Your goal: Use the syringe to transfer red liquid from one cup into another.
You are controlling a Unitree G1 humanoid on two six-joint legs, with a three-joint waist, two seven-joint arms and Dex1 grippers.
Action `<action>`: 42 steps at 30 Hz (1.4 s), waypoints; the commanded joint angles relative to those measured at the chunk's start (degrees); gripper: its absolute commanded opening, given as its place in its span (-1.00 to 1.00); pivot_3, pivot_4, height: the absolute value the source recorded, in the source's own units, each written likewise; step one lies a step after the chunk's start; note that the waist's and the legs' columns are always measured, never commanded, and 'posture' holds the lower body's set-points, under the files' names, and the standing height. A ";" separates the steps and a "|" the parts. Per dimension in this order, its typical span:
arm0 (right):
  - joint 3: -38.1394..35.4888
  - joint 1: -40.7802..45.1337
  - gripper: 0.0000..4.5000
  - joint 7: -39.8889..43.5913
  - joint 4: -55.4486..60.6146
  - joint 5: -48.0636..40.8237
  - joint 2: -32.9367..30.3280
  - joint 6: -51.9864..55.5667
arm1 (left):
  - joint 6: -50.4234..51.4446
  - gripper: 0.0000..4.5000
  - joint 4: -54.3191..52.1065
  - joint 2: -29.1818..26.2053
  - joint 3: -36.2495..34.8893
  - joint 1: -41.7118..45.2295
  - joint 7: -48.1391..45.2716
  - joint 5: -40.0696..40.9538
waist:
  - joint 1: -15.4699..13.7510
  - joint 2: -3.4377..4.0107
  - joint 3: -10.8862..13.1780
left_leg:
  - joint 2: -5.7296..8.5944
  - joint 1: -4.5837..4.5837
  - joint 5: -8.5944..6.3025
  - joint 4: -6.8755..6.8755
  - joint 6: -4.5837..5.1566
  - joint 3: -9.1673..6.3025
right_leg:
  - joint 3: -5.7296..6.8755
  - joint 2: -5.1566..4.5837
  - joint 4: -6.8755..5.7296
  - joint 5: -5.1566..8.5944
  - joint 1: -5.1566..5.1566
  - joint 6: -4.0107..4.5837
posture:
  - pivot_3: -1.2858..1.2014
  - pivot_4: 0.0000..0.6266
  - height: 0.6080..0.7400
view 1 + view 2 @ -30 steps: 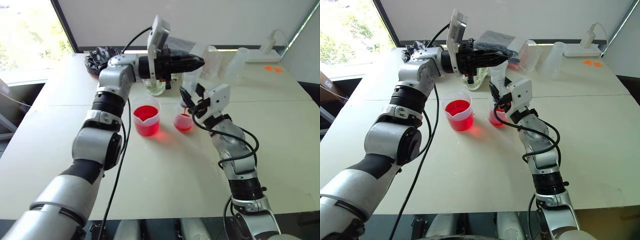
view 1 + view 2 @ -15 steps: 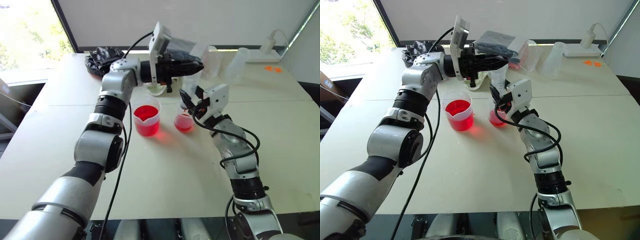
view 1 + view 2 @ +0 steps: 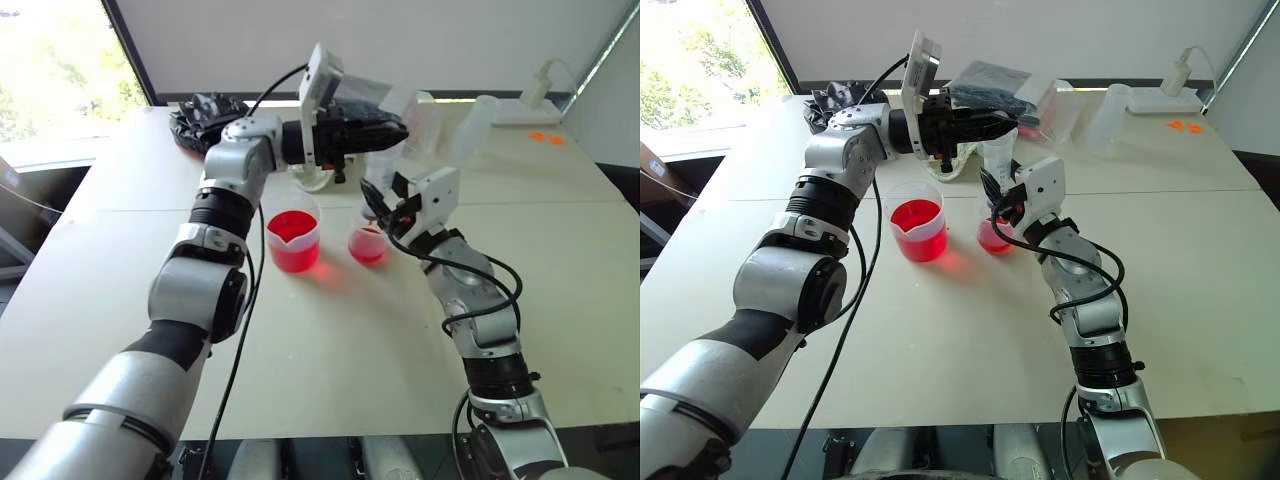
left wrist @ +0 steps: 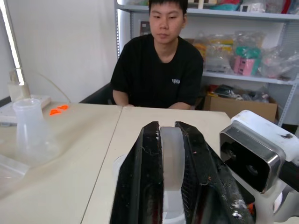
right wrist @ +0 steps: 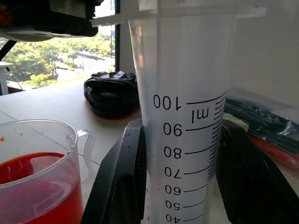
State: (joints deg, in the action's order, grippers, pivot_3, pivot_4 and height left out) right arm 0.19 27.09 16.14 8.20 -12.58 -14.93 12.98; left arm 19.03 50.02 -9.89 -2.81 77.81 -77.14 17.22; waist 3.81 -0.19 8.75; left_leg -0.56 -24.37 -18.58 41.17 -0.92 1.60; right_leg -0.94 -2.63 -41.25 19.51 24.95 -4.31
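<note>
The syringe point(image 3: 379, 172) stands upright, a clear barrel with printed marks, nozzle down over the smaller cup point(image 3: 367, 243). That cup holds a little red liquid point(image 3: 367, 247). My right gripper point(image 5: 182, 186) is shut on the syringe point(image 5: 182, 116) at its lower barrel. From the left, my left gripper point(image 3: 394, 127) reaches level across to the plunger's top point(image 4: 170, 154), which sits inside it; whether it still grips I cannot see. The larger spouted cup point(image 3: 293, 240) stands left of the smaller one, about half full of red liquid point(image 3: 291, 227).
A pale cloth lies behind the spouted cup. A black bag point(image 3: 205, 115) lies at the table's back left. Clear empty cups point(image 3: 470, 125), a white power strip point(image 3: 530, 105) and orange bits point(image 3: 545, 137) are at the back right. A person point(image 4: 159, 70) sits at the table's right side.
</note>
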 commanded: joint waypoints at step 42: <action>-20.41 15.59 -0.37 -0.89 10.71 -24.29 -18.70 48.01 | 25.38 0.90 -38.61 -24.04 -3.37 -23.19 2.15 14.14 | -0.14 0.01 -0.01 | -0.07 0.02 0.00 -0.03 0.00 -0.03 | -0.02 0.02 -0.01 0.00 -0.02 0.00 | 0.03 -0.52 0.56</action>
State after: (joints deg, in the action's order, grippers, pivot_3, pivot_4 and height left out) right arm -18.69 39.95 14.21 18.14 -33.35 -31.91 56.43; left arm 42.47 16.55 -32.23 -3.82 55.25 -75.36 28.51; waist 3.67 -0.18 8.74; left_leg -0.63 -24.35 -18.58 41.14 -0.92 1.56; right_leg -0.95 -2.61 -41.26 19.51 24.94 -4.31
